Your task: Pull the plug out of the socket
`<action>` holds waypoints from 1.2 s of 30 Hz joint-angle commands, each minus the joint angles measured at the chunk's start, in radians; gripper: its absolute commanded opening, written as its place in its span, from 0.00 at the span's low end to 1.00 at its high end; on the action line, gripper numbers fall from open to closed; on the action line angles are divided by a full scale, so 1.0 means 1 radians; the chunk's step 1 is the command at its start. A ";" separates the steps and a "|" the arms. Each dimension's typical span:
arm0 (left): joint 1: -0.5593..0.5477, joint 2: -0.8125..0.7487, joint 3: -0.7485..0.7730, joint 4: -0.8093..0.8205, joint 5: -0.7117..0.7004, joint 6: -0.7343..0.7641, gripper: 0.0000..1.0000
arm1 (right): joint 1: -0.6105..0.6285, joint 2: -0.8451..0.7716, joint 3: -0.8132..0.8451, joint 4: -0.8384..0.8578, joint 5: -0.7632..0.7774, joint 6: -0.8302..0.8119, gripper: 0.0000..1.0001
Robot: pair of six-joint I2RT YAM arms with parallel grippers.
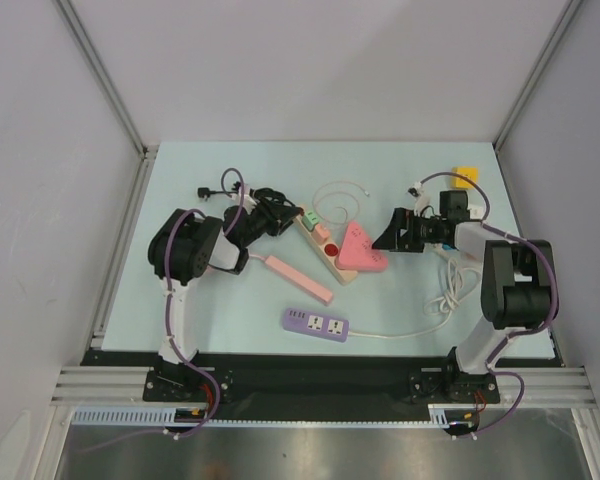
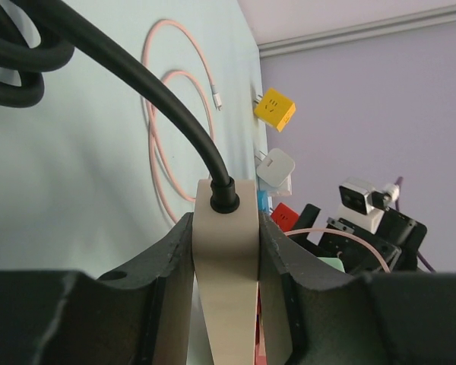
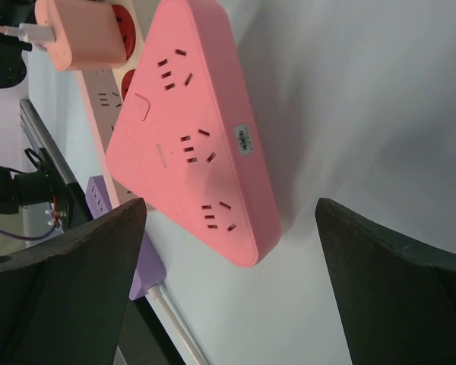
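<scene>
A beige power strip (image 1: 325, 248) lies slantwise mid-table with a green plug (image 1: 308, 216) and a salmon-pink charger plug (image 1: 323, 232) seated in it. My left gripper (image 1: 283, 222) is shut on the strip's far end (image 2: 224, 243), where its black cable (image 2: 175, 114) comes out. My right gripper (image 1: 388, 232) is open and empty, just right of a pink triangular socket (image 1: 360, 250). In the right wrist view the triangular socket (image 3: 190, 129) lies ahead of my gripper (image 3: 228, 281), and the charger plug (image 3: 83, 34) sits in the strip at top left.
A pink bar strip (image 1: 298, 278) and a purple strip (image 1: 316, 323) with a white cord lie near the front. A coiled pink cable (image 1: 340, 200) is at the back middle; a yellow cube adapter (image 1: 466, 175) and a white adapter (image 2: 275, 167) are at the back right. Black cable coils (image 1: 265, 205) lie by my left gripper.
</scene>
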 commanded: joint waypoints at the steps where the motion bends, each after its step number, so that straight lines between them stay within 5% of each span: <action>1: 0.003 -0.084 0.030 0.514 0.059 0.050 0.00 | -0.001 0.043 0.030 0.056 -0.058 0.065 1.00; 17: 0.005 -0.118 0.067 0.515 0.111 0.061 0.00 | 0.103 0.201 0.072 0.095 -0.299 0.048 0.93; 23: 0.003 -0.119 0.090 0.515 0.115 0.053 0.00 | 0.101 0.241 0.087 0.080 -0.384 0.059 0.69; 31: 0.005 -0.102 0.099 0.515 0.130 0.053 0.00 | 0.103 0.239 0.102 0.068 -0.434 0.053 0.27; 32: 0.003 -0.101 0.098 0.515 0.133 0.051 0.00 | 0.103 0.238 0.106 0.065 -0.440 0.051 0.16; 36: 0.005 -0.093 0.092 0.515 0.138 0.048 0.00 | 0.095 0.232 0.124 0.034 -0.494 0.030 0.00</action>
